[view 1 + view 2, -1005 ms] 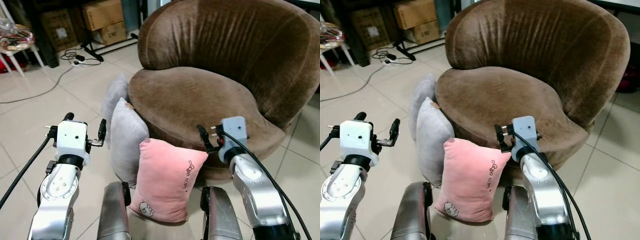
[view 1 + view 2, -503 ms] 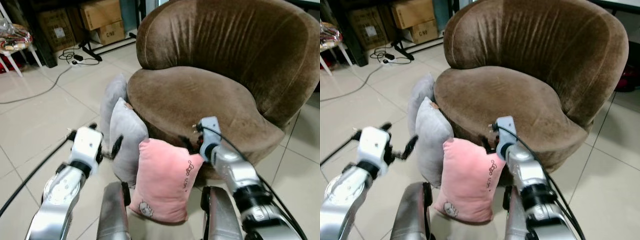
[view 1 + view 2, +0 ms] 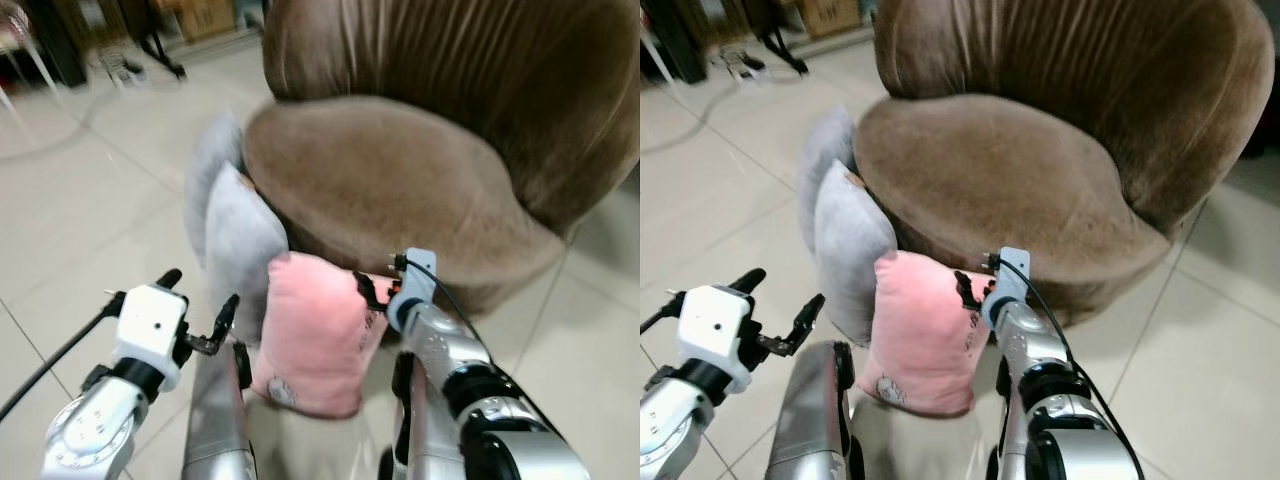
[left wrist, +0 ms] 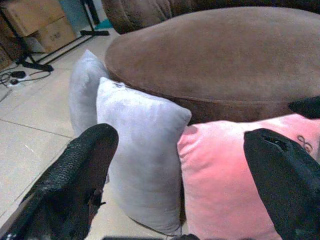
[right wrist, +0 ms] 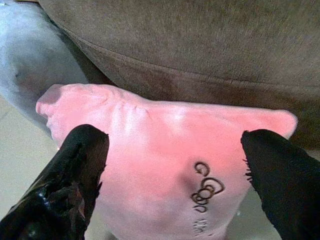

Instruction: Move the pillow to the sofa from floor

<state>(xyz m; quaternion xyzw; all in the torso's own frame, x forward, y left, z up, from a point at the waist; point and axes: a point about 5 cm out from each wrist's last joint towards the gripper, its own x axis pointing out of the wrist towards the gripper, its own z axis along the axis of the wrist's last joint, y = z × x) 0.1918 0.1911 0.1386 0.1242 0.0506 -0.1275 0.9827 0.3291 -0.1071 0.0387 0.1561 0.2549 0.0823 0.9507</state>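
right gripper [image 5: 170, 170] spread wide at the pink pillow's [image 3: 315, 335] top edge, left gripper [image 3: 195, 310] also released beside the grey pillow [image 3: 240, 240].

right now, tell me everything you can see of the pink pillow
The pink pillow is a soft, plush-looking rectangle standing upright on the tiled floor, leaning back against the brown sofa base. A small dark embroidered motif sits near one corner and a pale cartoon patch near the bottom. A grey pillow touches its side. The right gripper is open around its top edge.
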